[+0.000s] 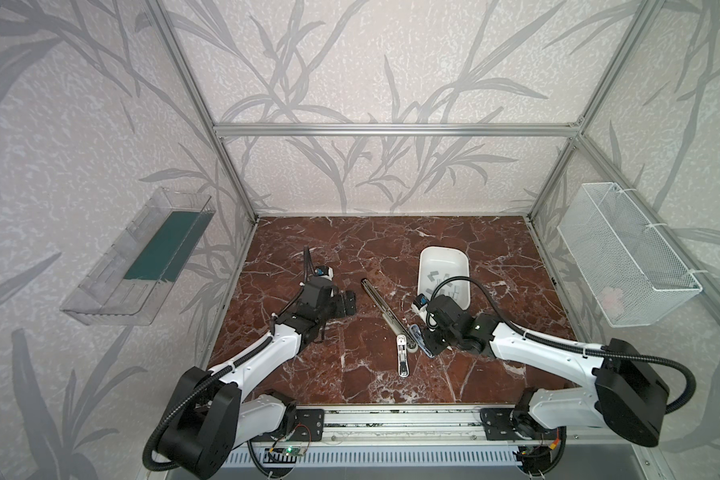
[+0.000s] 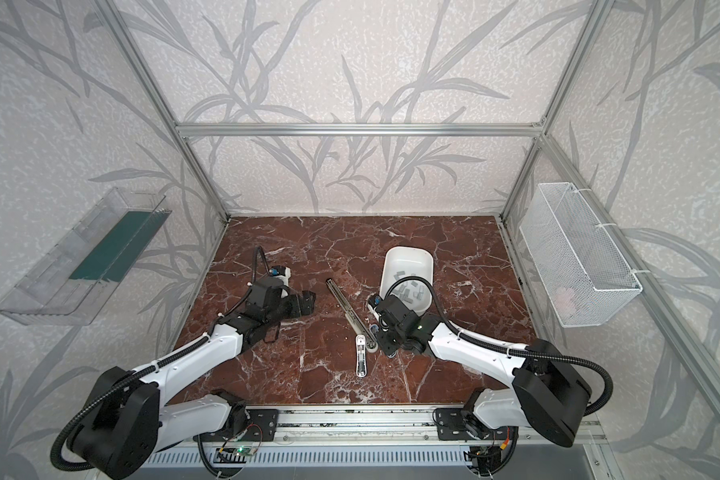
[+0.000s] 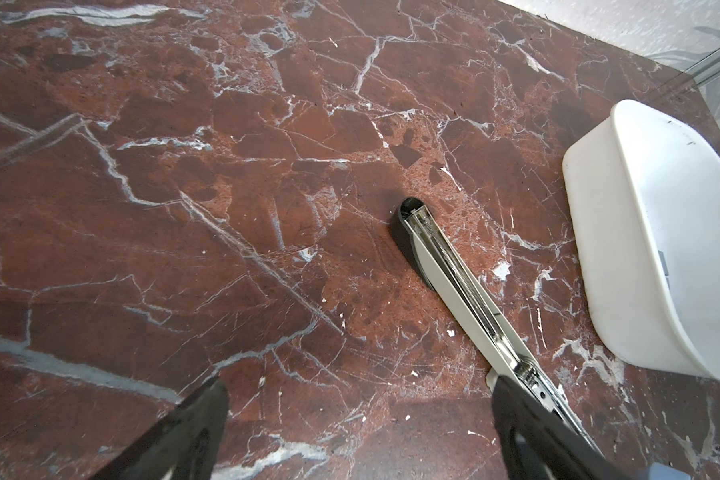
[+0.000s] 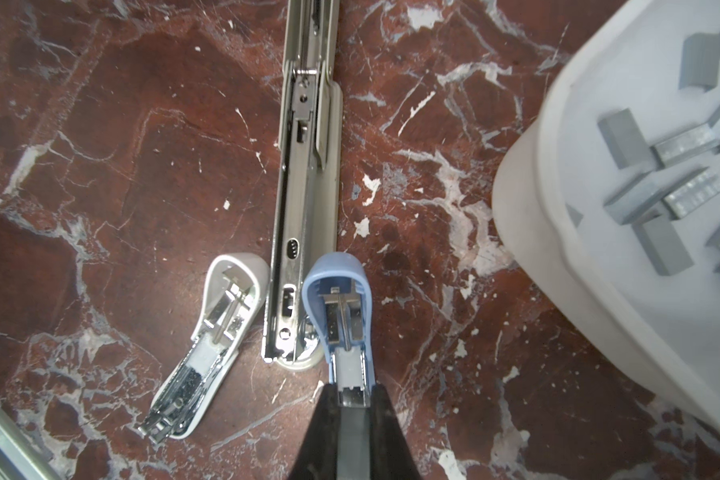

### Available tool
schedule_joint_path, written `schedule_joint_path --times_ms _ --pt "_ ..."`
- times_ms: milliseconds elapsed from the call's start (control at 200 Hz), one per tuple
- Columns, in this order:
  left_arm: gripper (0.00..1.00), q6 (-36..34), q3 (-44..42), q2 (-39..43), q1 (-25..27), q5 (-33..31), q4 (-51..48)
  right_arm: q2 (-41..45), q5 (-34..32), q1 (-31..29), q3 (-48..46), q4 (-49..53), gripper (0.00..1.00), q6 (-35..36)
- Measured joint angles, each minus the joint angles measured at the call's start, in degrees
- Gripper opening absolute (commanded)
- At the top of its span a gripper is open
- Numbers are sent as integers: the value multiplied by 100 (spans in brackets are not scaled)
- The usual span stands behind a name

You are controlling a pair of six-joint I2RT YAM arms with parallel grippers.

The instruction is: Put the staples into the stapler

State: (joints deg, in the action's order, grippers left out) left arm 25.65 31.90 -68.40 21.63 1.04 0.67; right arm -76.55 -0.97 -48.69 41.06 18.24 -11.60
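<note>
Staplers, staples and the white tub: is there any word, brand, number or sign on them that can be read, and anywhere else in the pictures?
No text can be read in any view.
long metal stapler: bare metal, no marking shows.
white stapler and blue stapler: no brand or number shows.
white tub and staples: plain.
circuit board at the front rail: any print is too small to read.

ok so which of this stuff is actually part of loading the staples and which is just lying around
In the job: staples in the white tub, and a block of them gripped by the right gripper; blue stapler, opened.

Lying about, as it looks: white stapler and long stapler, both opened, neither gripped; clear wall bin; mesh basket; left gripper, open and empty.
</note>
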Motion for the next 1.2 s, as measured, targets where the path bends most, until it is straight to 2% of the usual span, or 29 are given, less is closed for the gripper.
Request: schedule_joint_path --times_ms 870,1200 --pt "99 -170 -170 1023 0 -138 -81 -413 -160 -98 17 304 5 -400" --pt "99 -168 -315 1176 0 -170 -111 -531 -153 -105 20 256 5 -398"
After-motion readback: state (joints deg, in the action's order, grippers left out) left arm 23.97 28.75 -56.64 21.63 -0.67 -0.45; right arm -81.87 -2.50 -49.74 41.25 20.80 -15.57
